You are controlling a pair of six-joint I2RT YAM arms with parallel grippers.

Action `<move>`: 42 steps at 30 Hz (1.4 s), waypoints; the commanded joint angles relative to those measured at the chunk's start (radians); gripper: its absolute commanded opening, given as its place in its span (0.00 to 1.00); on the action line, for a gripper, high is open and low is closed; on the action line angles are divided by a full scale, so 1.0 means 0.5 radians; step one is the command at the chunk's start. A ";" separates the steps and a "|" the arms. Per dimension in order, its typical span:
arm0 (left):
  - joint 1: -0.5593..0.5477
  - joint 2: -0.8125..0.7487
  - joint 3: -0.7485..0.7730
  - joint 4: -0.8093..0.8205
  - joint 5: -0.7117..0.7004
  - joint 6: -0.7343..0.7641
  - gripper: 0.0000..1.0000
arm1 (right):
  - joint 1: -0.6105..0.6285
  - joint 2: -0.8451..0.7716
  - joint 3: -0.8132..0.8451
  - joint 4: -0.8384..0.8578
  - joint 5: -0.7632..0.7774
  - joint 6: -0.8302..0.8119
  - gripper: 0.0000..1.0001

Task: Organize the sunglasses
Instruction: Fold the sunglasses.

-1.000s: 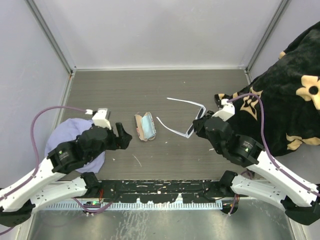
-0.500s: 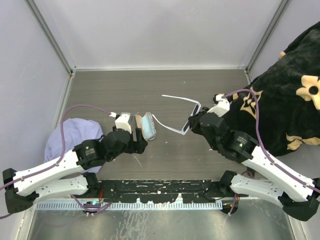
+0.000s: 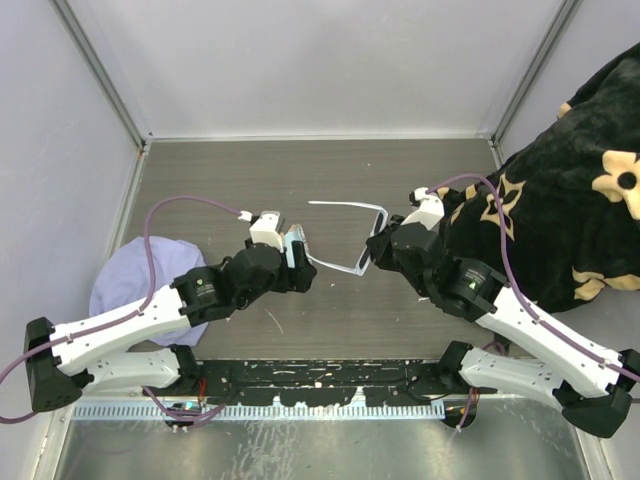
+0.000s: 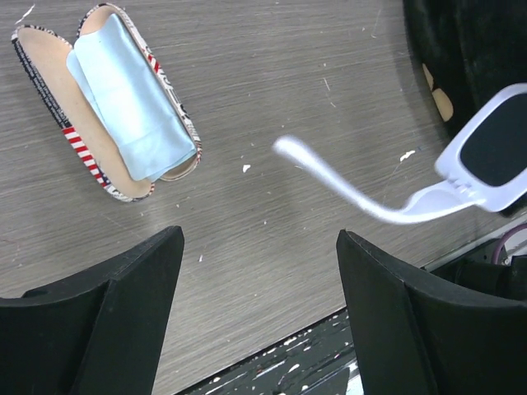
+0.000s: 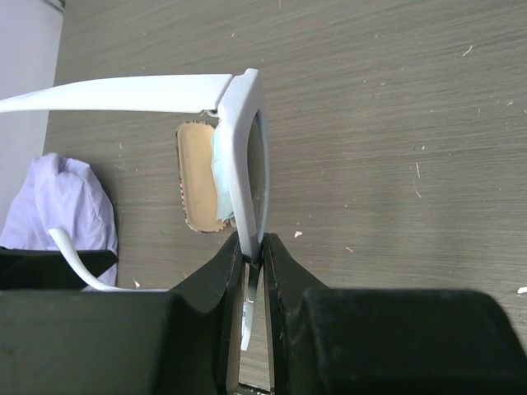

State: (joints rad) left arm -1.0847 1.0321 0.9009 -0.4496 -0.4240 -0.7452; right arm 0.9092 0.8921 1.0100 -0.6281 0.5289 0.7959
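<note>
Sunglasses (image 3: 347,206) were mid-table, pinched in the right gripper (image 3: 375,248). Its fingers (image 5: 226,271) were nearly closed on the middle of the front frame, and the pair looked to be clear of the table (image 3: 250,170).

White plastic frame, dark rectangular lenses, thin white temples, both folded out. The temples were slightly curved with rounded tips. One pointed away over the table. The other ran toward the left gripper (image 3: 300,270) and showed blurred in the left wrist view, just past the fingertips.

The left gripper's jaws were wide apart and well above the table, with bare tabletop between the fingers.

The table was grey-brown wood-grain laminate, scuffed and flecked with white.

Soft case (image 4: 49,99) lay open flat beside the left gripper: oblong, tan lining, with flag stripes and print on the outside. A light blue cloth (image 4: 132,103) was folded inside it. From above, the left wrist covered most of the case.

A crumpled lilac cloth (image 3: 125,275) lay at the left edge, behind the left arm. A black plush blanket (image 3: 570,190) with cream flowers was bunched along the right side, up against the right arm.
</note>
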 commanded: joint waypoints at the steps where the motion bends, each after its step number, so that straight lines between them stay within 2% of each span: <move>1: -0.006 0.045 0.147 0.157 -0.040 -0.030 0.78 | -0.003 0.035 0.039 0.109 -0.089 -0.032 0.00; 28: -0.021 0.527 0.378 0.303 0.060 -0.090 0.81 | -0.002 0.085 -0.286 0.390 -0.367 0.207 0.00; 37: -0.026 0.597 0.413 0.319 0.116 -0.074 0.81 | -0.004 0.130 -0.281 0.423 -0.402 0.168 0.00; 42: -0.027 0.515 0.364 0.250 0.099 -0.030 0.80 | -0.004 0.106 -0.244 0.303 -0.274 0.070 0.00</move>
State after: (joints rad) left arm -1.0916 1.3251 1.0641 -0.3492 -0.3820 -0.7750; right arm 0.9073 0.9653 0.8528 -0.5034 0.3496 0.8658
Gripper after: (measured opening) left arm 0.801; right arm 0.180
